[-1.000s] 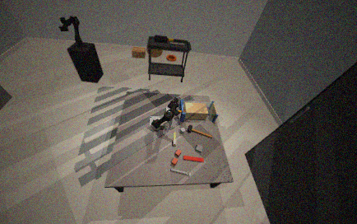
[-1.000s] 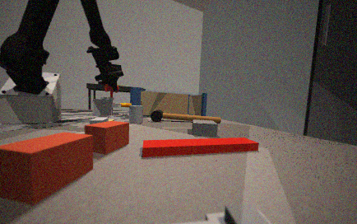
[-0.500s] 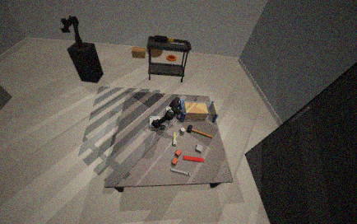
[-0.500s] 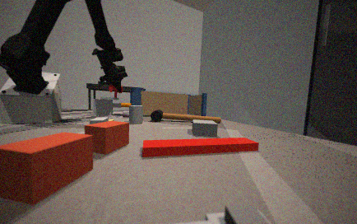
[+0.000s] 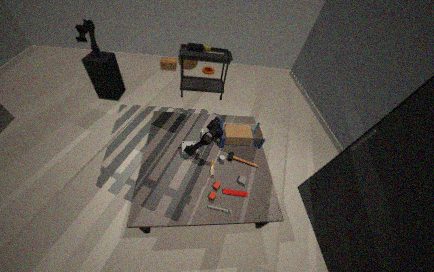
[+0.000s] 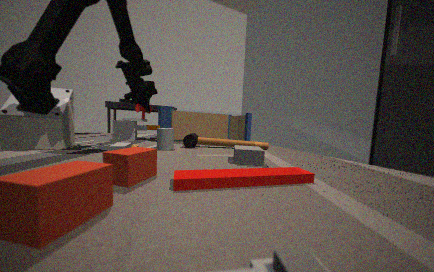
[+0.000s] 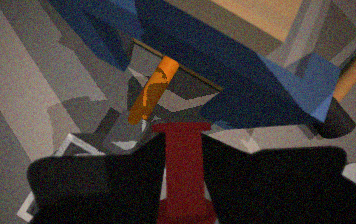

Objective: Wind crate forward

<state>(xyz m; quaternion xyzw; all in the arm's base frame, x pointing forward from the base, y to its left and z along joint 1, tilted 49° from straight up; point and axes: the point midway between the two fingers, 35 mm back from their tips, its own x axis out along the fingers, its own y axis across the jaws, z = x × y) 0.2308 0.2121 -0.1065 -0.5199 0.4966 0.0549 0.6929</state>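
My gripper (image 6: pixel 143 104) (image 7: pixel 179 137) is shut on the red winch handle (image 6: pixel 144 115) (image 7: pixel 184 175), which hangs below the fingers in the exterior view. In the wrist view its wide red end shows between the fingertips, just short of the blue frame (image 7: pixel 200 55). The tan crate (image 5: pixel 239 132) (image 6: pixel 200 125) (image 7: pixel 265 12) sits behind this frame, and looks flat. An orange strap (image 7: pixel 155 90) runs out under the frame toward my fingers. The grey winch (image 6: pixel 124 130) stands left of the frame in the exterior view. Its top hole, and whether the key is in it, cannot be made out.
A mallet (image 5: pixel 245 160) (image 6: pixel 227 141) (image 7: pixel 336 119) and a grey cylinder (image 5: pixel 222 158) (image 6: pixel 165 139) lie near the rack. A grey block (image 5: pixel 241 180) (image 6: pixel 249 156), red bar (image 5: pixel 235 193) (image 6: pixel 243 179), two orange-red blocks and a wrench (image 5: pixel 219 208) are toward the bench's front.
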